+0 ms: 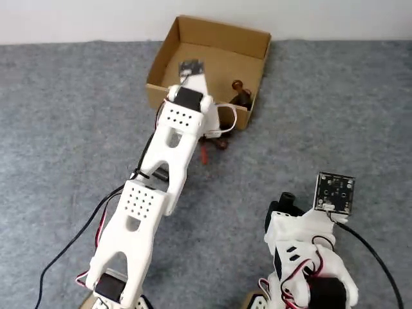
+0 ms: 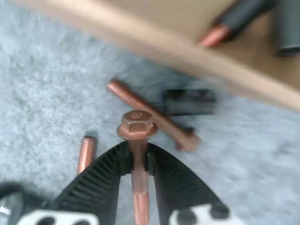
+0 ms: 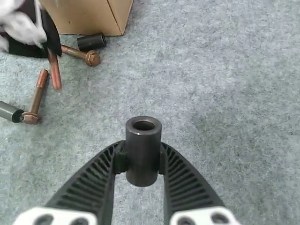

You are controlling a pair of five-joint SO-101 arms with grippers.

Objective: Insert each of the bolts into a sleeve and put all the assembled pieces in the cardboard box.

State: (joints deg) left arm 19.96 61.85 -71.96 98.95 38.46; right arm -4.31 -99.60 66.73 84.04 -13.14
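With a bolt (image 2: 136,129) clenched in the left fingers (image 2: 105,171) and a sleeve (image 3: 143,150) in the right fingers (image 3: 96,180), the insertion could be jammed by misalignment.

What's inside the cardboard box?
An assembled bolt-and-sleeve piece lies in the cardboard box by its right wall; the left wrist view shows another dark sleeve beside it. The left arm hides part of the floor.
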